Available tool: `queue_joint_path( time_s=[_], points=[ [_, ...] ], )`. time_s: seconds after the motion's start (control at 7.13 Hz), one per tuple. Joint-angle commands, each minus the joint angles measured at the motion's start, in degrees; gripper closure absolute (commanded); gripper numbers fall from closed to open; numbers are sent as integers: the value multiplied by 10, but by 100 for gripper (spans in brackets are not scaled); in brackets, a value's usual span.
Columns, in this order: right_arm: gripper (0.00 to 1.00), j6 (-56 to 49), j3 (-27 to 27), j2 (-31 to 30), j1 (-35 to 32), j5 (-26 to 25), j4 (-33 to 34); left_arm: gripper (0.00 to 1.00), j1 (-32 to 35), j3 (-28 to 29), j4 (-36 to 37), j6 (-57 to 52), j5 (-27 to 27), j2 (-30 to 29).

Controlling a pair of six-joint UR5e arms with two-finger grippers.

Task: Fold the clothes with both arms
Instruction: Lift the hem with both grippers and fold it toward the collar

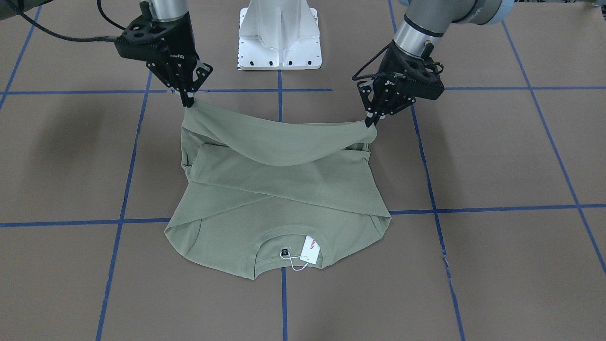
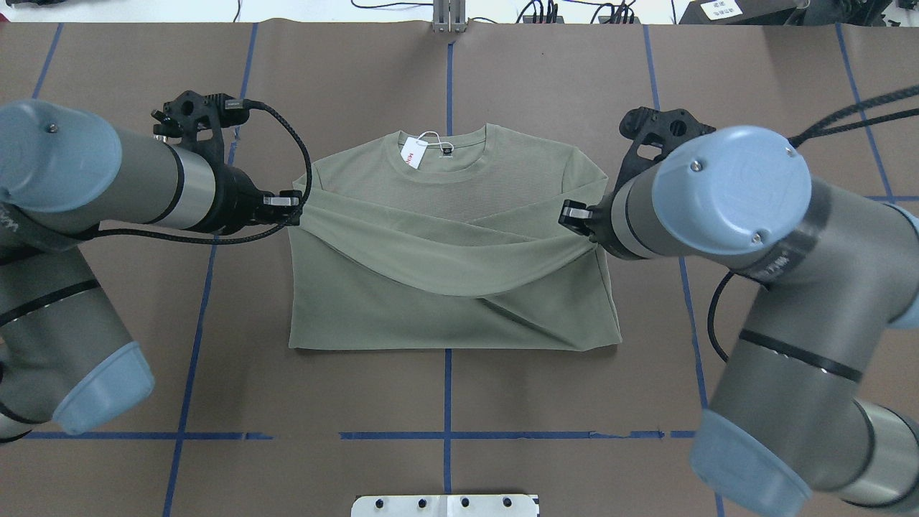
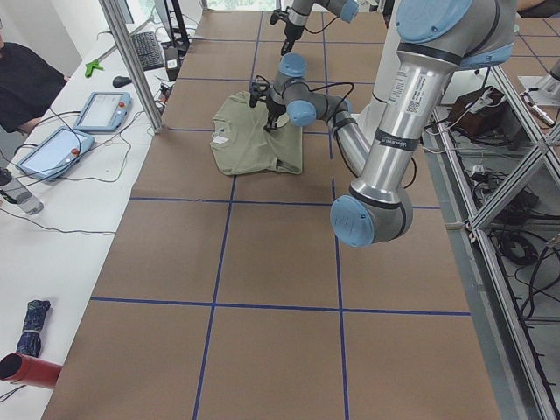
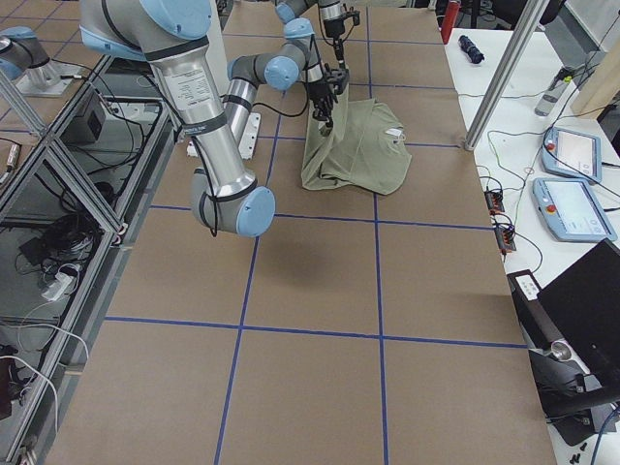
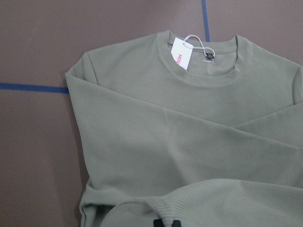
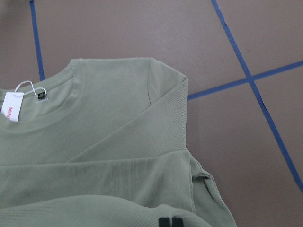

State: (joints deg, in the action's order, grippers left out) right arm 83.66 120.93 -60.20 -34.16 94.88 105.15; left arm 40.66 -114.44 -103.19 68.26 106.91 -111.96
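Note:
The sage-green shirt [image 1: 284,194] lies on the brown table, collar and white hang tag [image 1: 310,249] on the side away from the robot, both sleeves crossed over its body. My left gripper [image 1: 370,122] and right gripper [image 1: 188,102] are each shut on a corner of the hem and hold it raised above the table. The lifted edge sags between them. From overhead, the left gripper [image 2: 296,210] and right gripper [image 2: 574,214] pinch the shirt [image 2: 445,237] at its two sides. Both wrist views show black fingertips [image 5: 166,223] [image 6: 170,222] buried in cloth, with the tag [image 5: 182,53] beyond.
The white pedestal base [image 1: 280,35] stands between the arms at the robot's side. Blue tape lines [image 1: 123,199] grid the brown surface. A side bench holds tablets [image 3: 105,109] and cables, and a person [image 3: 26,83] sits there. A metal post [image 3: 131,61] stands at the table edge.

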Motion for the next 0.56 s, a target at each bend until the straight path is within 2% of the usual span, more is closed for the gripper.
queue_joint_path(
  time_s=[0.0, 0.14, 0.28, 0.42],
  points=[
    [100, -52, -151, 43, -62, 12, -77, 100, 30, 82, -4, -14, -6, -38],
    [100, -60, -221, 67, -79, 14, -105, 100, 37, 112, -23, -15, -28, -42],
    [100, -64, -293, 78, -89, 14, -169, 100, 37, 158, -54, -15, -40, -51],
    [100, -65, -340, 79, -92, 13, -218, 100, 36, 217, -73, -15, -52, -82]
  ],
)
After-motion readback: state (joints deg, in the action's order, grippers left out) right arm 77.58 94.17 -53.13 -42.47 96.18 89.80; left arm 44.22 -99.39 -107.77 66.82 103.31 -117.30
